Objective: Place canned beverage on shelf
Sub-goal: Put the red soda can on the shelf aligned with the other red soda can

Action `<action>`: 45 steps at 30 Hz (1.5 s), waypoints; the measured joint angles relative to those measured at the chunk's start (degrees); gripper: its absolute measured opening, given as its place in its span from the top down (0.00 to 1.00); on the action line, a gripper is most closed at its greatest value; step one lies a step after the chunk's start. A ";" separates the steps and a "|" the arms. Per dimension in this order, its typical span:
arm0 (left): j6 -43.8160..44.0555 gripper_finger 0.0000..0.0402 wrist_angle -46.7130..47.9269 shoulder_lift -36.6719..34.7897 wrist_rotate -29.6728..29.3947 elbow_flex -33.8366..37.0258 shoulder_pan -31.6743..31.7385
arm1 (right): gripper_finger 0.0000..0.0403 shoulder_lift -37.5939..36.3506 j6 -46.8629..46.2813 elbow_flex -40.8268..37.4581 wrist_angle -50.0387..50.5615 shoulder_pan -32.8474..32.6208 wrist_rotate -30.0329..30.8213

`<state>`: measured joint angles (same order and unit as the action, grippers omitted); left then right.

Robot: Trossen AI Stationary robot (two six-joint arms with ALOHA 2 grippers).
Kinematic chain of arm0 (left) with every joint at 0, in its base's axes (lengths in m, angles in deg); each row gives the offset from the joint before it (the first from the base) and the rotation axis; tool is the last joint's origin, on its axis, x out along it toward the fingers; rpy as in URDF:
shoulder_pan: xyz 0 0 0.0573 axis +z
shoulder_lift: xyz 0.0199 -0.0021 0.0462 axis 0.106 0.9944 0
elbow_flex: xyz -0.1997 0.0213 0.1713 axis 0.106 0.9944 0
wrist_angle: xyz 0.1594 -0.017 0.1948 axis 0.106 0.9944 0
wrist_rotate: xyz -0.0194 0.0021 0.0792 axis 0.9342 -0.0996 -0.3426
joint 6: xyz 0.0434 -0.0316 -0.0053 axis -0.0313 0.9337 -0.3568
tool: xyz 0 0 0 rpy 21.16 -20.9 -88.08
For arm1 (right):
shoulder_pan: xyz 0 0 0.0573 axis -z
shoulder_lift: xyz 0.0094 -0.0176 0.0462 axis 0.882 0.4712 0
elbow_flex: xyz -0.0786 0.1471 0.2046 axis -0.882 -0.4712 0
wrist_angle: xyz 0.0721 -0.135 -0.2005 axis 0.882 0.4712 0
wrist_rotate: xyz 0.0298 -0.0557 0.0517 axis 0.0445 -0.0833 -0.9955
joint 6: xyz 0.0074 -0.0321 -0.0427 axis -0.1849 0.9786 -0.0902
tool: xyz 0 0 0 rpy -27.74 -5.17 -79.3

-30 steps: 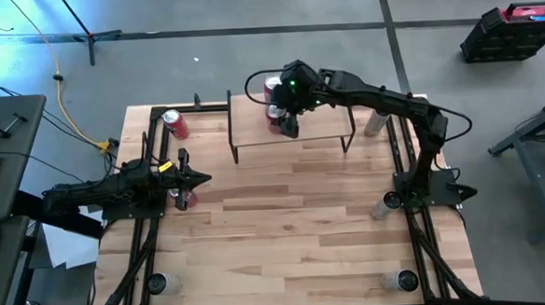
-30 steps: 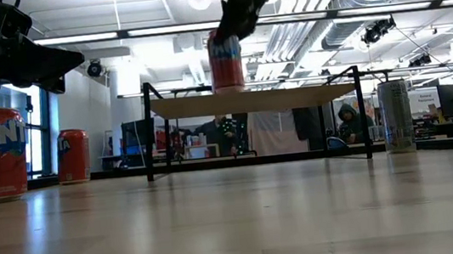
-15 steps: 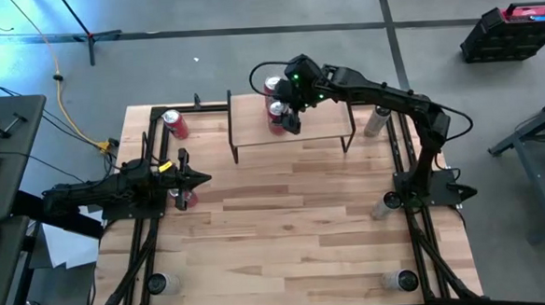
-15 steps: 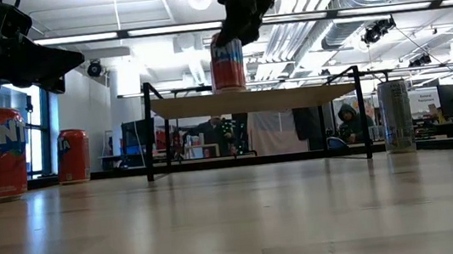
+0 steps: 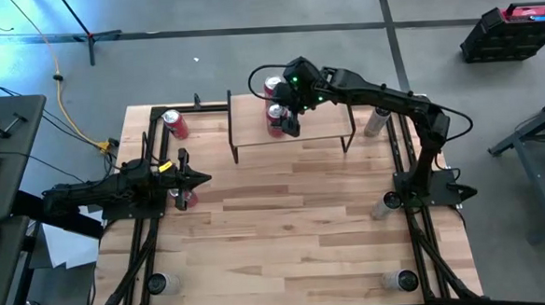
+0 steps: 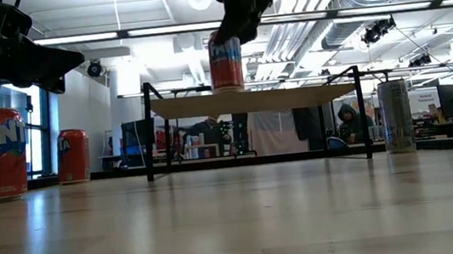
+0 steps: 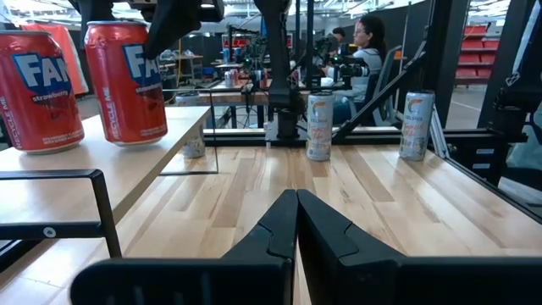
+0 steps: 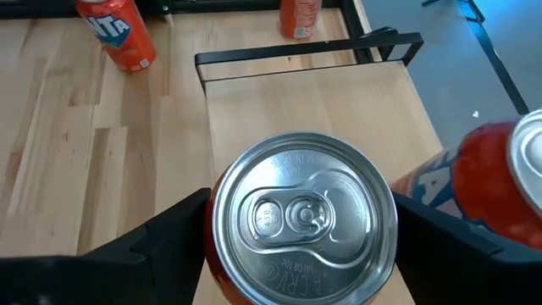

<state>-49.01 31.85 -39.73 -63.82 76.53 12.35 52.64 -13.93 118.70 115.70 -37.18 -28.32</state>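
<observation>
Start with the wooden worktop (image 5: 295, 226), broad and mostly bare, and the shelf (image 5: 323, 129) along its far side: light plank top, thin black legs. Next, the right arm, reaching from the right side across to the left half of that plank. At its tip, the right end effector (image 5: 283, 117), pointing down and clasping a red can (image 8: 301, 216) by both sides, one finger against each flank of the rim. In the low view, can base level with the plank, so probably set down or very nearly, though impossible to say whether any weight hangs on the fingers. Just beside it, toward the shelf's back edge, a second can (image 5: 273, 85), close but apart. Opposite, over the left side of the worktop, the left end effector (image 7: 296, 222), fingers pressed together on nothing, waiting above another red can (image 5: 185, 197). For the step in hand, likely the release: confirm the base sits flat before letting go, then spread the fingers evenly so neither side drags the can. Open only enough to clear the body, minding the neighbour near one finger. Lift straight up, no sideways drift, until past the rim. Avoid any twist of the wrist, since a tall, narrow can tips easily.
</observation>
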 joint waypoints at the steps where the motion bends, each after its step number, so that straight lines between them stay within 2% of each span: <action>1: -0.01 0.99 -0.01 0.01 -0.01 0.00 0.00 | 0.24 0.00 0.04 0.00 0.00 0.00 0.00; 25: 0.00 0.99 0.00 -0.01 0.00 0.00 0.00 | 0.23 0.04 0.06 0.07 0.46 0.00 0.04; 34: -0.01 0.99 0.00 -0.01 -0.01 0.00 0.01 | 0.16 0.04 0.04 0.24 0.12 -0.01 1.51; 45: 0.00 0.99 0.00 -0.01 0.00 0.00 0.00 | 0.16 0.04 -0.79 0.24 -0.11 0.00 1.47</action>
<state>-49.01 31.85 -39.74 -63.83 76.53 12.35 52.69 -14.72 118.94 115.59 -37.18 -26.85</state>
